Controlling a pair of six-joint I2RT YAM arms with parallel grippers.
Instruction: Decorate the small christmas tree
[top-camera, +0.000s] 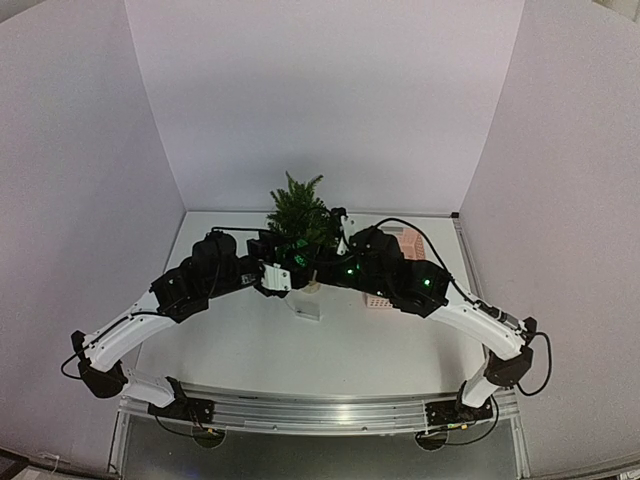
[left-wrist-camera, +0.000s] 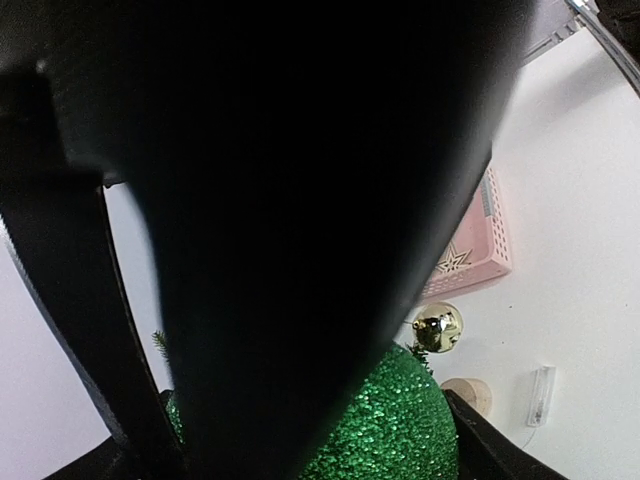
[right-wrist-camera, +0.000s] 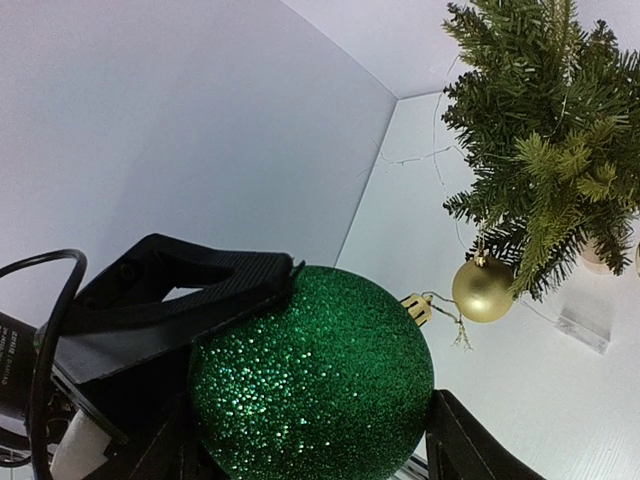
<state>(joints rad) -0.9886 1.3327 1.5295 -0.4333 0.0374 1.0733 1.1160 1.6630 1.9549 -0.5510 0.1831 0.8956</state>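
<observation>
My left gripper clamps a green glitter bauble; my right gripper grips the same green bauble. The small christmas tree stands mid-frame in the top view, between both wrists

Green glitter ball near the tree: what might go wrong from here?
The small christmas tree is crowded from both sides in the top view, so a nudge could tip it. The gold ball hangs low on a branch, close to the green glitter ball held by the right end effector, and a brush might knock it off. The left wrist view is mostly blocked by something dark.
</observation>
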